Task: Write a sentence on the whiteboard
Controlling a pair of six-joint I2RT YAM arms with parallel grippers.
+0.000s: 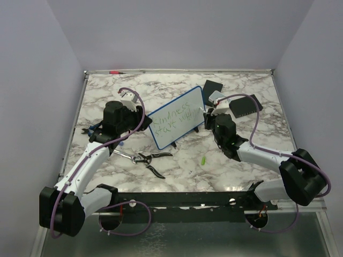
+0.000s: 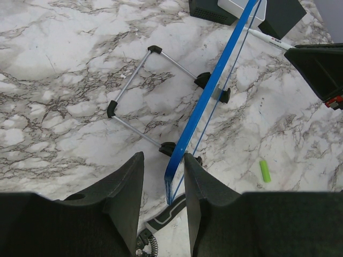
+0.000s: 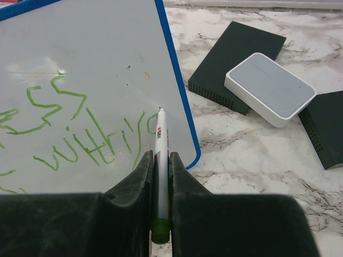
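Observation:
The whiteboard (image 1: 177, 119), white with a blue frame, leans tilted on a wire stand mid-table. The sentence (image 1: 172, 119) runs across it in two lines of thin green handwriting, its end (image 3: 80, 142) filling the right wrist view. My right gripper (image 3: 159, 155) is shut on a white marker (image 3: 160, 139) with a green end, whose tip touches the board near its right edge. My left gripper (image 2: 163, 155) is open and straddles the board's left corner (image 2: 172, 179). One finger lies close against the frame, with a gap on the other side.
Pliers (image 1: 146, 158) lie in front of the board, beside the left arm. A green marker cap (image 1: 203, 160) rests on the marble. Black flat pads (image 3: 236, 48) and a white box (image 3: 268, 88) sit behind the right gripper. The wire stand (image 2: 134, 85) props the board.

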